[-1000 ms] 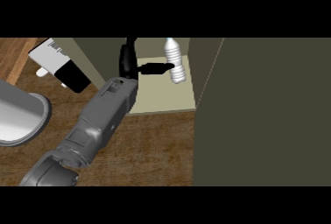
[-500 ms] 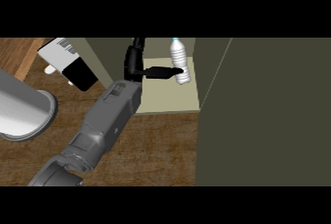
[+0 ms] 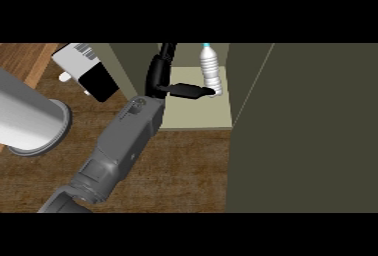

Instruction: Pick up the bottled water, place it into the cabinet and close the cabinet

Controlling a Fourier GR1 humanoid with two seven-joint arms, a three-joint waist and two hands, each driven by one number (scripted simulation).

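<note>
Clear ribbed bottled water, blue cap | upright in cabinet | left hand thumb at its base

Grey forearm stretched forward, robot hand black, thumb out sideways, fingers straight.

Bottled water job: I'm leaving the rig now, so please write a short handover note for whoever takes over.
Left hand: inside the cabinet, only the thumb at the bottled water; it is not gripping.
Right hand: not in view.
Bottled water: standing on the cabinet's pale shelf, toward the back.
Cabinet door: open, at the view's right.
Done: bottle is in the cabinet.
Left: withdraw the hand, close the door.
</note>
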